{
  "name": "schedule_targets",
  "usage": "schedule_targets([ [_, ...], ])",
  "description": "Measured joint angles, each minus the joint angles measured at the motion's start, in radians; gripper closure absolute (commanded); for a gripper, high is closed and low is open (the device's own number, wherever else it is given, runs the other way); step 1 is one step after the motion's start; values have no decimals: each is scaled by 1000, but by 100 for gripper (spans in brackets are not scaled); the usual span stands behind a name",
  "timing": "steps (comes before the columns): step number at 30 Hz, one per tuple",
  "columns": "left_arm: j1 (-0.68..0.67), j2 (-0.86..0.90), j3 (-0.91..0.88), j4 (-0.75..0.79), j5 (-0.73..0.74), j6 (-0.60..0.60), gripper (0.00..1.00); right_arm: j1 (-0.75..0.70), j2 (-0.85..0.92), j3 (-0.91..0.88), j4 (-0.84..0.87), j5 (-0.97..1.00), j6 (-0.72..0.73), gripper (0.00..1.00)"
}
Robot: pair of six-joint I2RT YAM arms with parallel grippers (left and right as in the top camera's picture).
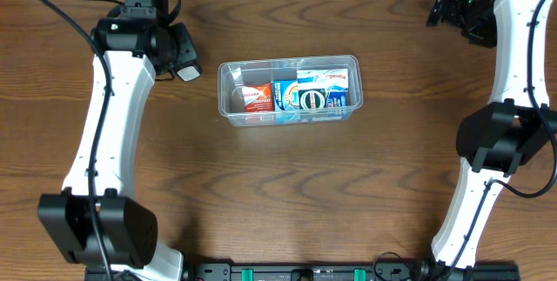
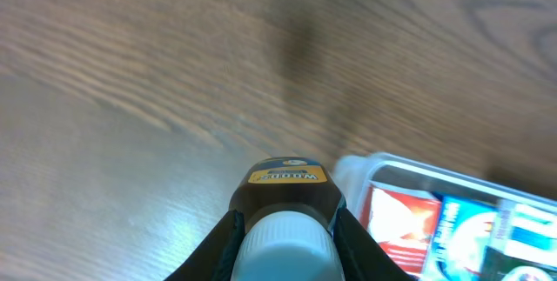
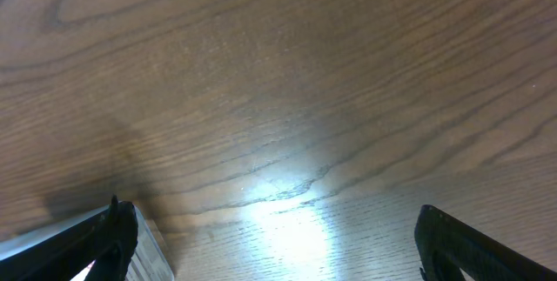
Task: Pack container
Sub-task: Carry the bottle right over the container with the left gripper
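Observation:
The clear plastic container (image 1: 289, 91) sits at the table's centre and holds a red package (image 1: 256, 98) and blue printed cartons (image 1: 315, 91). Its left end also shows in the left wrist view (image 2: 383, 170). My left gripper (image 1: 186, 70) is just left of the container, shut on a small brown bottle with a white cap (image 2: 283, 220) and a yellow label. My right gripper (image 1: 448, 7) is far off at the back right, open and empty above bare wood (image 3: 278, 142).
The table is dark wood (image 1: 287, 194). Both arm bases stand at the front edge, left (image 1: 96, 229) and right (image 1: 474, 220). A pale clear edge shows at the lower left of the right wrist view (image 3: 148, 246).

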Motion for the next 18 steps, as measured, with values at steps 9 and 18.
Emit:
schedule_targets([
  [9, -117, -23, 0, -47, -2, -285, 86, 2, 0, 0, 0, 0, 0, 1],
  [18, -252, -23, 0, -49, -124, -530, 86, 2, 0, 0, 0, 0, 0, 1],
])
